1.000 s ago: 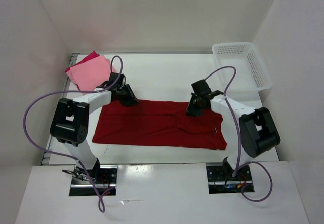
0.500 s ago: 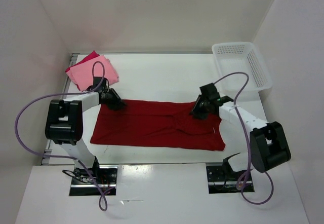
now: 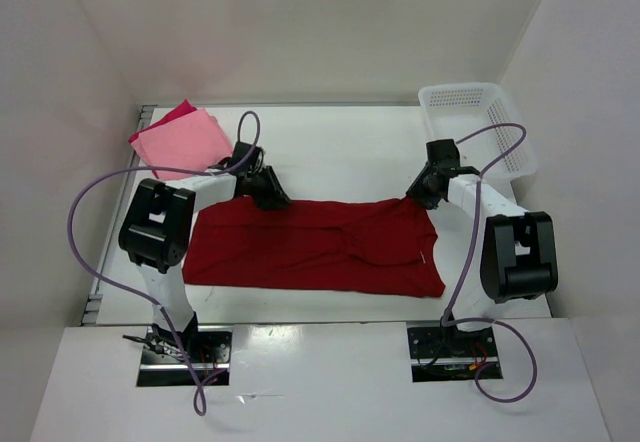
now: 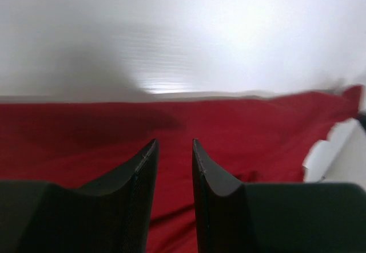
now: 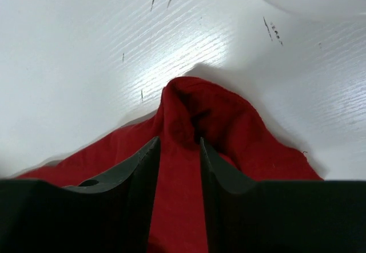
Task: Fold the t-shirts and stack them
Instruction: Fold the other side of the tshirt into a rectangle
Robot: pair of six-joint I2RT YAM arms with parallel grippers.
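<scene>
- A white lattice plastic basket (image 3: 519,152) sits at the far right corner of the white worktop (image 3: 340,147), just beside the right arm and apart from the cloth.
- At the far left corner lies a folded light salmon pink t-shirt (image 3: 185,142). A bright crimson-pink t-shirt (image 3: 172,114) peeks out from under its far edge. Both are near the left arm but clear of it.
- The large dark red t-shirt (image 3: 320,247) lies spread flat in the middle of the worktop, between the two arms.
- The left fingers (image 4: 143,167) are at the shirt's far left edge, low over flat red cloth. They are parted by a narrow gap, and no cloth is seen pinched in it.
- The right fingers (image 5: 143,167) are at the shirt's far right corner and also narrowly parted. A raised hump of cloth (image 5: 191,107) stands at their tips. I cannot tell whether they are pressing it or merely flanking it.
- The shirt's long axis runs left to right across the worktop. It forms a long band, with its far edge stretched between the two sets of fingers.
</scene>
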